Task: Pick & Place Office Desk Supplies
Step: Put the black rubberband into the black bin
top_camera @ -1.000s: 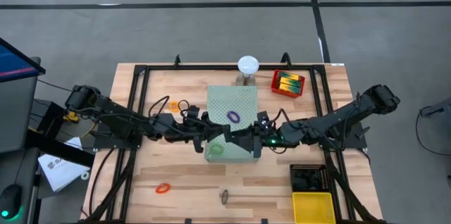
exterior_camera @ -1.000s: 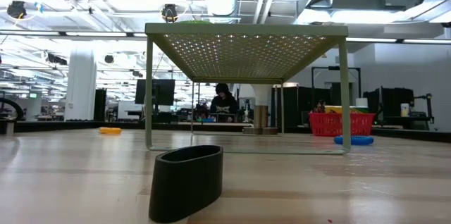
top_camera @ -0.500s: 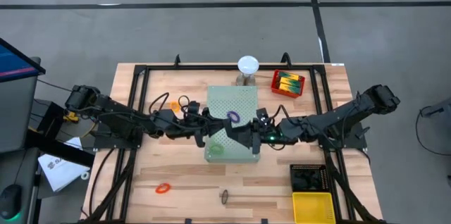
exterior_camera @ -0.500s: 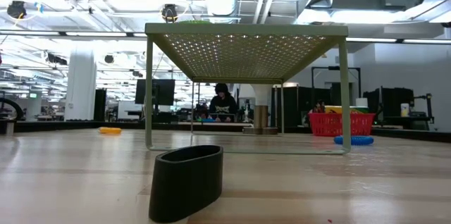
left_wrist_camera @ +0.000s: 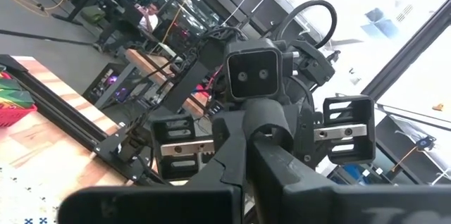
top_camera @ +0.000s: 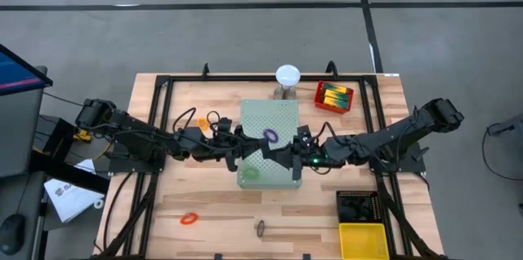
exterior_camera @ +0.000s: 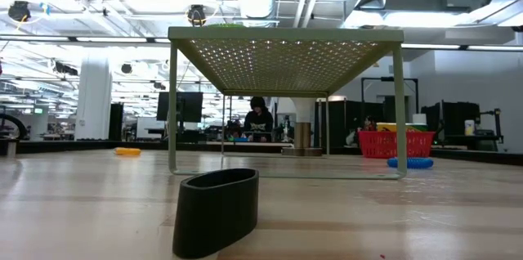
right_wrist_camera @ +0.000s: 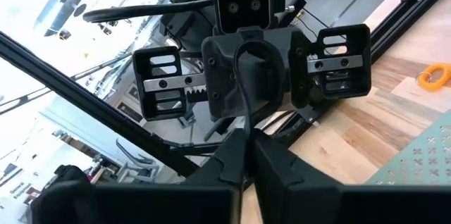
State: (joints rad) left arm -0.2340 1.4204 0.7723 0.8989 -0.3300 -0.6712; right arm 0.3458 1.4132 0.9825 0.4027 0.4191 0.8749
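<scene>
My two grippers meet tip to tip above the pale-green perforated board. My left gripper comes from the table's left and is shut. My right gripper comes from the right and is shut. A black band loop shows between the fingertips. A purple band loop shows on the board just beyond the tips, and a green loop lies near the board's front. One orange loop and a dark loop lie on the table near its front edge. My left gripper's fingertips stand right against my right gripper's, level, high over the board. I cannot tell whether they touch each other or any thing. My right gripper comes level from the table's right; its own fingers hide the place where the tips meet.
A red basket with yellow-green items and a white dome stand at the back. A black tray and a yellow bin stand at the front right. Another orange piece lies left of the board. The dark loop stands close to the low camera.
My right gripper has stayed at my left gripper's tips. The purple and green loops have kept their places.
</scene>
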